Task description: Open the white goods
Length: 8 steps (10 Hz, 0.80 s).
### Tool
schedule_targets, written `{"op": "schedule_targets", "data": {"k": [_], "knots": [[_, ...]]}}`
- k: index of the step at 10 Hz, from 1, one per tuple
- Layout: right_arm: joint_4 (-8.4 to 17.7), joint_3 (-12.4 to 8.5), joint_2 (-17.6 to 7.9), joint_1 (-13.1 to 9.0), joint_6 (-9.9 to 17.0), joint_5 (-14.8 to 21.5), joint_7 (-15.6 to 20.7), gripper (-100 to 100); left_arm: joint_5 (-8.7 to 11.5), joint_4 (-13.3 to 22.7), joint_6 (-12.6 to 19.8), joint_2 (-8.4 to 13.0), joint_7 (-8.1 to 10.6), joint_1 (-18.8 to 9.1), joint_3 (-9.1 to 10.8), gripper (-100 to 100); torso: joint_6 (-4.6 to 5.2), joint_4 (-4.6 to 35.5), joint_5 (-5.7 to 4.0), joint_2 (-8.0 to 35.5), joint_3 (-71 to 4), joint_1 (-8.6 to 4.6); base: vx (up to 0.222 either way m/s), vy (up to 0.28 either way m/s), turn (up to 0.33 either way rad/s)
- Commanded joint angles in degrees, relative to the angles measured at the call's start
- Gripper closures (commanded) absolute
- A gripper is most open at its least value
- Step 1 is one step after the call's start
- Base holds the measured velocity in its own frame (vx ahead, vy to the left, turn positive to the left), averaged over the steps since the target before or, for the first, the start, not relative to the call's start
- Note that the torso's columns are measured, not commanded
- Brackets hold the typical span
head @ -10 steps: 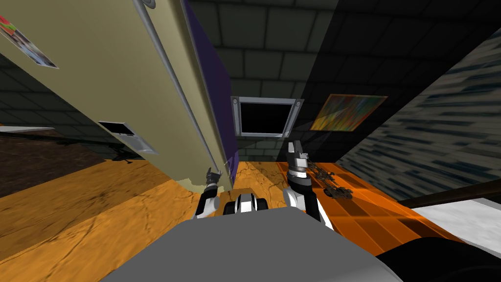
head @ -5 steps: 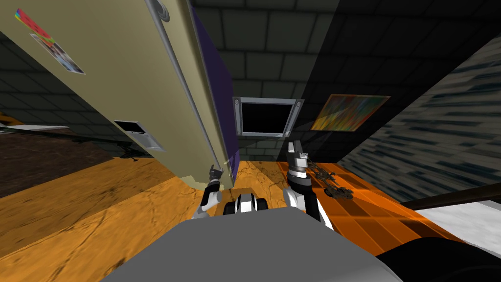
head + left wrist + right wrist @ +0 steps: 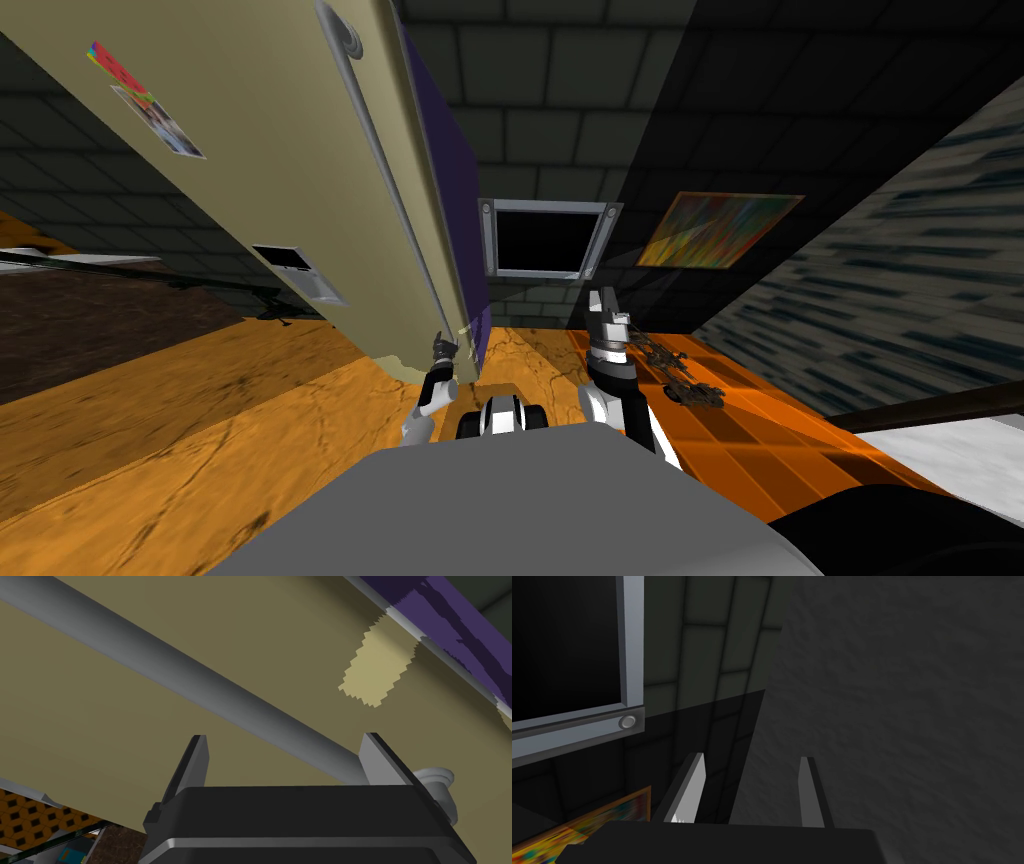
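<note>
— Orange floor point(image 3: 200, 420) and dark tiled walls point(image 3: 560, 120) made up the room. What stood in it?
— One tall cream fridge point(image 3: 260, 150), slanted across the head view as everything there was, with a purple side point(image 3: 450, 180) facing the back wall. Its door looked closed, as far as I could judge.
— And the way in?
— A long grey handle point(image 3: 175, 671) ran down the door near the purple edge and ended in a round mount point(image 3: 440, 786) at its lower end.
— Why was the left arm so low?
— I judged the bar's bottom end was the part within easy reach from where the robot stood. The left gripper point(image 3: 284, 736) sat just short of that mount, pointed at the door.
— Clenched on it?
— No. Its fingers point(image 3: 197, 761) stood wide apart, and the bar crossed the gap between them, closest to the finger nearer the mount. Whether either finger touched the bar, I couldn't tell.
— The other arm?
— The right gripper point(image 3: 603, 297) was raised off to the side, well apart from the fridge, its blades parted on nothing. It was out of the door's swing, I'd guess.
— So the step in hand?
— Closing on the bar, then pulling, probably.
</note>
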Motion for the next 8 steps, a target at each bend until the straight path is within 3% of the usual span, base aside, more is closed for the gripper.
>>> {"op": "schedule_targets", "data": {"k": [1,4,5,8], "knots": [[0.0,0.0,0.0,0.0,0.0,0.0,0.0,0,0.5,4.8,-0.8,0.2,-0.57,-4.5,0.82,-100,0.0,0.0,0.0,0.0,0.0,-0.01,-0.066,0.004,0.055],[0.0,0.0,0.0,0.0,0.0,0.0,0.0,0,0.9,10.0,-1.4,0.5,-0.91,-10.0,1.42,-100,-0.05,0.0,-0.03,0.0,0.0,0.0,-0.062,0.009,0.033],[0.0,0.0,0.0,0.0,0.0,0.0,0.0,0,0.9,11.2,-1.4,0.5,-0.91,-10.3,1.42,-100,-0.05,0.1,-0.04,0.0,0.0,-0.01,-0.022,0.003,0.005],[0.0,0.0,0.0,0.0,0.0,0.0,0.0,0,1.6,17.1,-2.4,1.0,-1.59,-16.2,2.63,-100,-0.02,0.0,-0.02,0.0,0.0,0.0,-0.052,0.003,0.045]]}}
